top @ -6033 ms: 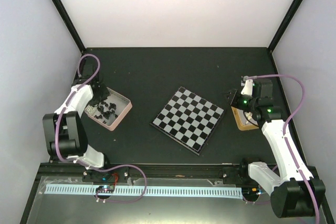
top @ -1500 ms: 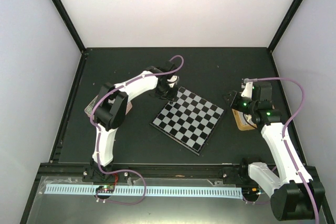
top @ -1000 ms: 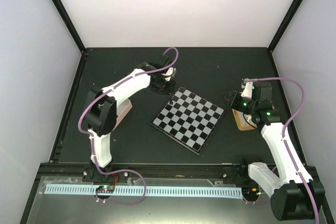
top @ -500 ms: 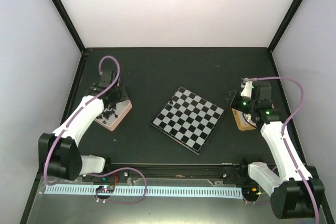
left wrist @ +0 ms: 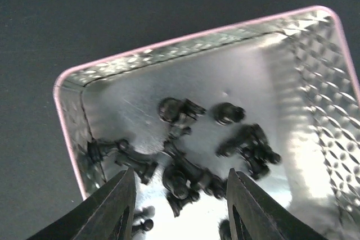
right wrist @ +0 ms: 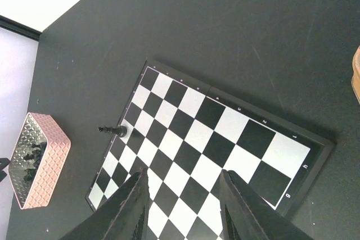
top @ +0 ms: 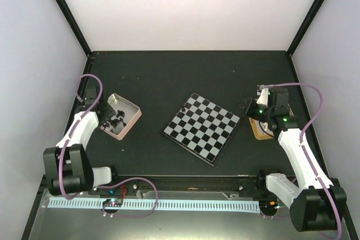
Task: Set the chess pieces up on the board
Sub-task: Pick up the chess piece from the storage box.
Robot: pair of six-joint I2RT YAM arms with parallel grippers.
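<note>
The left jaws are hanging about half open with nothing between them, just above a pink-rimmed tin [left wrist: 68, 139]. Below and ahead of the fingers [left wrist: 115, 209], the black chess pieces [left wrist: 185, 179] are lying tumbled on the tin's shiny floor. Most are touching or crossing one another, though one small piece [left wrist: 228, 113] is lying a little apart.

They are looking tiny, hard and smooth, so I judge them light, stiff and quick to roll or squirt out of a pinch. The safest hold is probably across the thicker body of a piece lying clear of its neighbours, not on a thin neck or in the tangle. The polished metal floor is likely giving little friction.

The right jaws are also standing roughly half open and empty, hovering just beyond the right corner of the board [right wrist: 236, 161], which is lying flat on the dark counter [right wrist: 253, 37]. One black chessman [right wrist: 112, 130] is sitting at the board's far-left edge. Whether it is on an outer square or on the rim I cannot tell. A second tin [top: 260, 130] is lying beside the right arm, its contents hidden.
</note>
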